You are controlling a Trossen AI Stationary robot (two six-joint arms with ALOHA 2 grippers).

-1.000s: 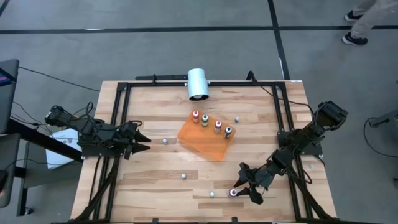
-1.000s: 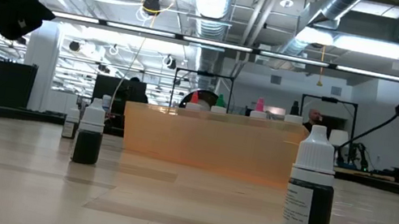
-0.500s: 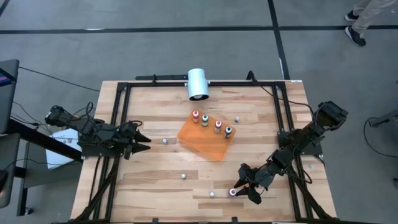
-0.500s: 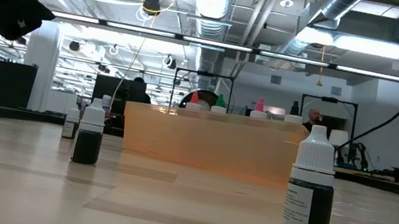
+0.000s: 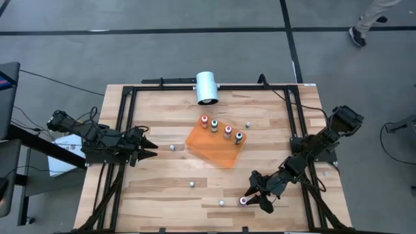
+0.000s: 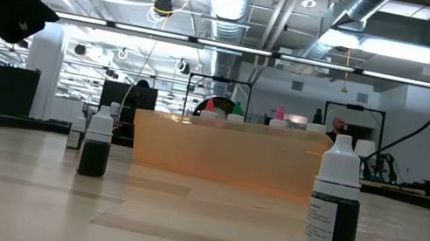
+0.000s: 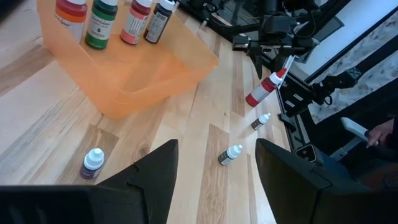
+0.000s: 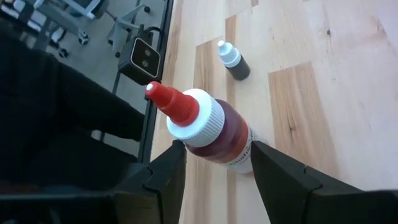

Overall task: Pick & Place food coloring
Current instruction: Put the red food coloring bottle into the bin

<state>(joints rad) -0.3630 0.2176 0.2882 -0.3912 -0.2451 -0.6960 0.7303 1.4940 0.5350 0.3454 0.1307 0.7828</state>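
Holding steady is about all that is happening: over the last second almost nothing on the table (image 5: 162, 188) has shifted. The right gripper (image 5: 252, 195), low at the near right of the table, keeps its jaws clamped on a red-topped bottle (image 8: 208, 134) of food coloring, gripped around the body with the cap sticking out past the fingers. It has not risen any further and stays a little way above the wood, and from above I can barely tell any difference. The left gripper (image 5: 148, 149) waits at the left edge with jaws partly apart and nothing between them.

Four bottles already stand in a row on the orange tray (image 5: 211, 149) in the middle. Several tiny dark bottles, such as one (image 6: 333, 209) close to the low camera, remain scattered on the table. Beyond the table a person has walked further along the floor.

My reading: the pick is done, and the carry to the tray comes next.
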